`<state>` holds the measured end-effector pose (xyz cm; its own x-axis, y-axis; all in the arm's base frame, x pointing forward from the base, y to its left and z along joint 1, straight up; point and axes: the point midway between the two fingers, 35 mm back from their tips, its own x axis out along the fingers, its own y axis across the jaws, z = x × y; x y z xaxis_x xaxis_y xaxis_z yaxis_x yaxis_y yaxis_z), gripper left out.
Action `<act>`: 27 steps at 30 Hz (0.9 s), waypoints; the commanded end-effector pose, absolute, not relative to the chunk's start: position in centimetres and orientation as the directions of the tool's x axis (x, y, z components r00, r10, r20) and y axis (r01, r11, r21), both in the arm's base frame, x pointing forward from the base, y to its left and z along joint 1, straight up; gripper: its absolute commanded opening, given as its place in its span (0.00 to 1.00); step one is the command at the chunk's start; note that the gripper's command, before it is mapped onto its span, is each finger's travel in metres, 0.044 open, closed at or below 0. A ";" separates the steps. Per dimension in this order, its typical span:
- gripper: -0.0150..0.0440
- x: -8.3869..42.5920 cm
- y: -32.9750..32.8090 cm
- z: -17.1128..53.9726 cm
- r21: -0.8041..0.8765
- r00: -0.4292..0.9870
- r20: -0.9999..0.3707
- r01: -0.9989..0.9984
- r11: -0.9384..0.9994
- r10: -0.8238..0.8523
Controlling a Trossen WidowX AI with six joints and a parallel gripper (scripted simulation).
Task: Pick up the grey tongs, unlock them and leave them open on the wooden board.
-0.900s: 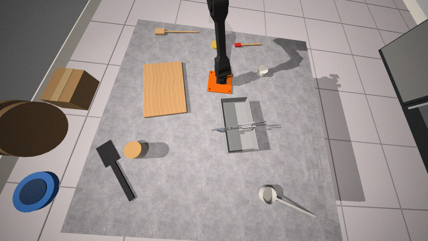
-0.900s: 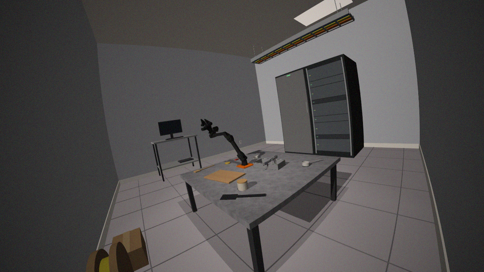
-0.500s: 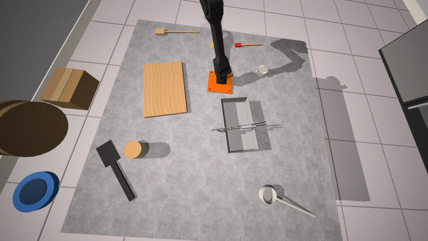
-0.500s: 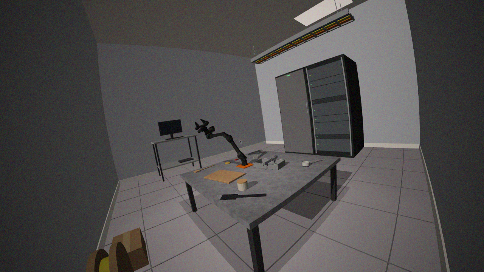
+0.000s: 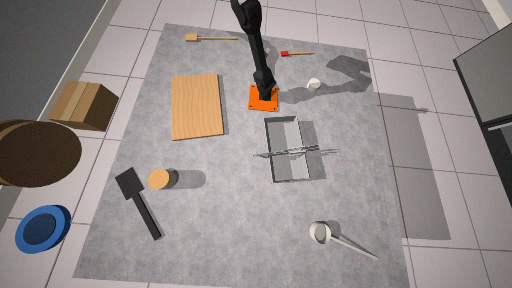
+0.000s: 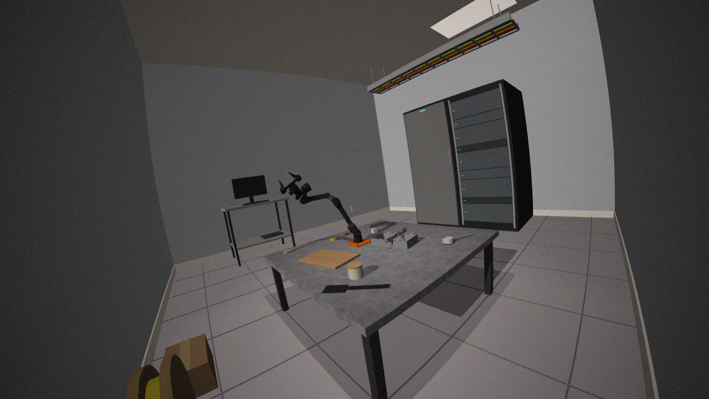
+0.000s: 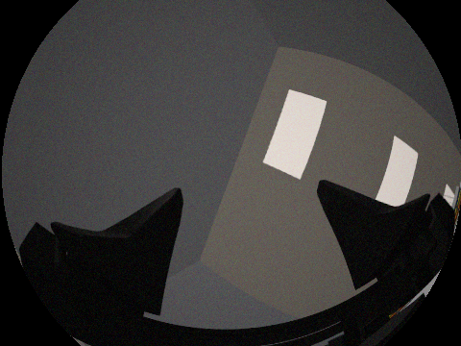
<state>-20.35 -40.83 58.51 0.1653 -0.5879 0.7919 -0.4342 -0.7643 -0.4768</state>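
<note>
Dark grey walls behind, tall grey-and-black cabinet point(image 5: 483, 79) point(image 6: 431, 163) at the far side, mottled grey table point(image 5: 229, 215) point(image 6: 421, 270) in front. Across the rim of a pale grey rectangular roasting tin point(image 5: 307, 170) point(image 6: 407, 242), find the slender grey metal tongs point(image 5: 296, 148) point(image 6: 391, 238), both ends overhanging; cannot tell which end carries the hinge. On the other side of the black jointed arm point(image 5: 257, 46) point(image 6: 327, 194), see the flat pale wooden board point(image 6: 329, 258) point(image 5: 197, 107).

Jaws wide apart, nothing between: black gripper point(image 6: 284, 177) point(image 7: 254, 191) raised well away from the tin, wrist view aimed at walls and ceiling. Probably still needs a long swing down; risks clipping the tin with a low approach and tipping the load. Grasping off-centre could let the narrow metal pivot or slip. Squeezing with tips level or upward would likely leave the lock caught. Pressing too long while lowering, or setting down tips-up, might invite relocking.
</note>
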 end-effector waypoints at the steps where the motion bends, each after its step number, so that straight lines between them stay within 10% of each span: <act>1: 1.00 -17.3 -43.2 58.0 -0.559 0.178 0.771 -0.272 -0.784 -0.611; 27: 1.00 9.9 -51.9 50.5 -0.691 0.431 0.442 0.723 0.008 -0.787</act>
<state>6.13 -51.65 52.07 0.3837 -0.7745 0.5029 0.6617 -0.1493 -0.7348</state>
